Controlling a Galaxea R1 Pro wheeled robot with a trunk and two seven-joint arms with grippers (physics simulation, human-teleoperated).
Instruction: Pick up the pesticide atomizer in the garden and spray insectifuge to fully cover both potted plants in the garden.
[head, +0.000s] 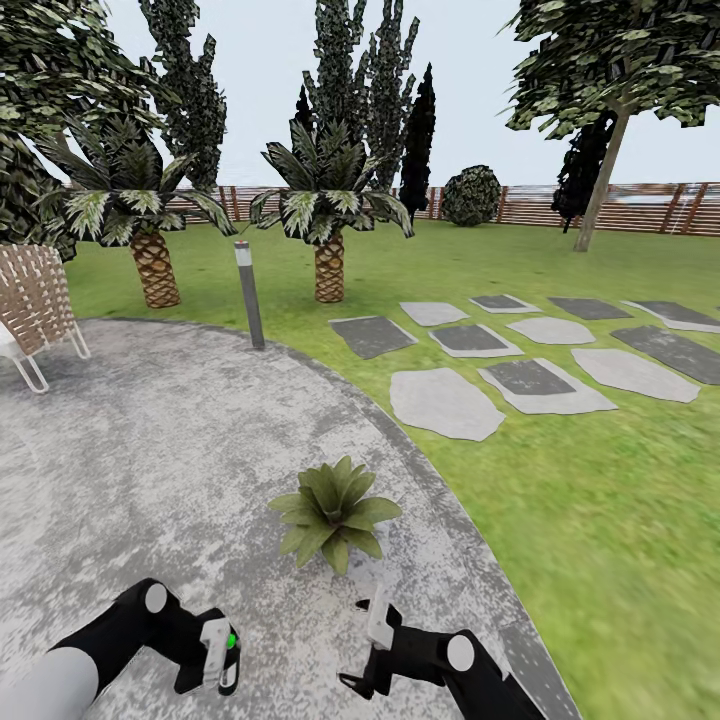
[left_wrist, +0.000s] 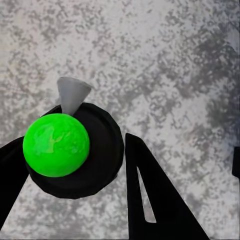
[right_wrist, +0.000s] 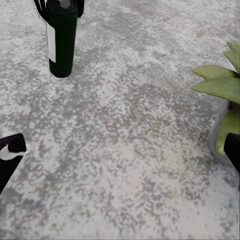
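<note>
My left gripper (head: 222, 655) is shut on the pesticide atomizer (head: 229, 665), a slim dark green bottle with a white label, held upright low over the patio. From above, the left wrist view gives the atomizer (left_wrist: 56, 145) a bright green round top and a grey cone nozzle, with black fingers (left_wrist: 147, 195) on either side. A short way to its right, my right gripper (head: 375, 612) is open and holds nothing. One potted plant (head: 335, 512), a rosette of pointed green leaves, stands just ahead of both grippers. The right wrist view holds the atomizer (right_wrist: 61, 42) and the potted plant (right_wrist: 220, 85) beside the right gripper (right_wrist: 122, 147). The second potted plant is out of view.
The round grey patio (head: 150, 450) curves into the lawn (head: 600, 500) on the right. Stepping stones (head: 445, 402) lie beyond its edge. A grey bollard lamp (head: 249, 295), two palms (head: 328, 215) and a woven chair (head: 35, 300) stand further back, before the brown fence (head: 640, 208).
</note>
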